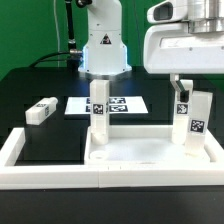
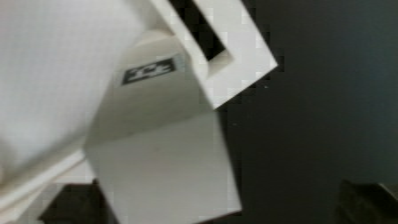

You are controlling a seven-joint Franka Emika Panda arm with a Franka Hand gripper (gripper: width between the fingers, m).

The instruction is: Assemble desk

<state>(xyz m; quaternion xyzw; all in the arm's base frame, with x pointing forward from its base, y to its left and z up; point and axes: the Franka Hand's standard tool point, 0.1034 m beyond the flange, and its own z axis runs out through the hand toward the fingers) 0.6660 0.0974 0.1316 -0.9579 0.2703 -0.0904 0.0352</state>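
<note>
The white desk tabletop (image 1: 140, 152) lies flat inside the fence, raised edges up. One leg (image 1: 99, 110) stands upright at its far corner on the exterior view's left. A second leg (image 1: 192, 122) stands upright at the corner on the exterior view's right. A third leg (image 1: 41, 110) lies loose on the black table. My gripper (image 1: 188, 92) hangs over the top of the right leg. In the wrist view that tagged leg (image 2: 160, 150) runs between the fingers of my gripper (image 2: 214, 208), close to one finger, with a dark gap to the other finger (image 2: 370, 200). The jaws look open.
The marker board (image 1: 112, 104) lies flat behind the tabletop. Long low white bars (image 1: 50, 175) fence the workspace at the front and on the exterior view's left. The robot base (image 1: 103, 50) stands at the back.
</note>
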